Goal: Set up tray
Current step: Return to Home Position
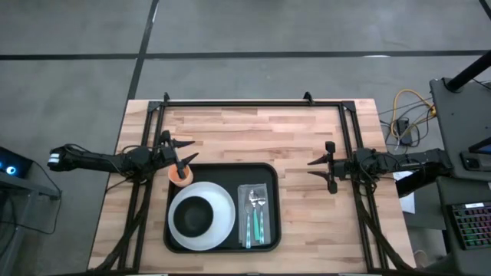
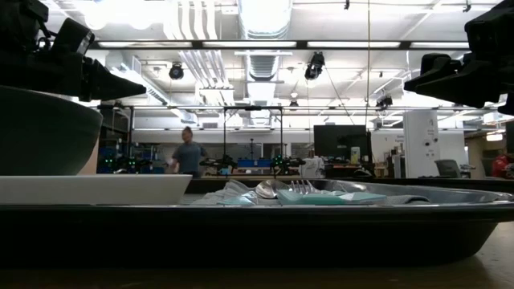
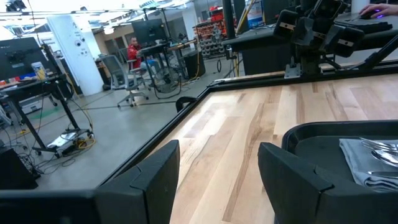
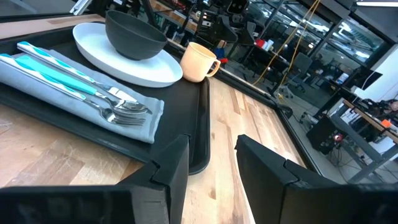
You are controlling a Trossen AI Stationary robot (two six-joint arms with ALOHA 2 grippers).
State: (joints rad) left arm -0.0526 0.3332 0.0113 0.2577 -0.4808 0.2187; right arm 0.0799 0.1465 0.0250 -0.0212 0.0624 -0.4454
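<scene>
The black tray (image 1: 222,170) lies flat on the wooden table. On it stand a white plate (image 1: 224,205) bearing a dark bowl (image 1: 192,216), a peach cup (image 1: 181,176) in its far left corner, and a grey folded cloth (image 1: 247,192) with teal-handled cutlery (image 1: 257,218) on top. My left gripper (image 1: 186,152) is open and raised just beyond the cup, over the tray's far left corner. The left wrist view shows its fingers (image 3: 158,177) apart with bare table between them. My right gripper (image 1: 316,170) hangs open to the right of the tray, pointing at it.
A black frame (image 1: 253,103) runs along the table's far edge and down both sides. Bare wood (image 1: 253,134) lies between the tray and the far rail, and also right of the tray. People and workbenches (image 2: 189,156) show in the room beyond.
</scene>
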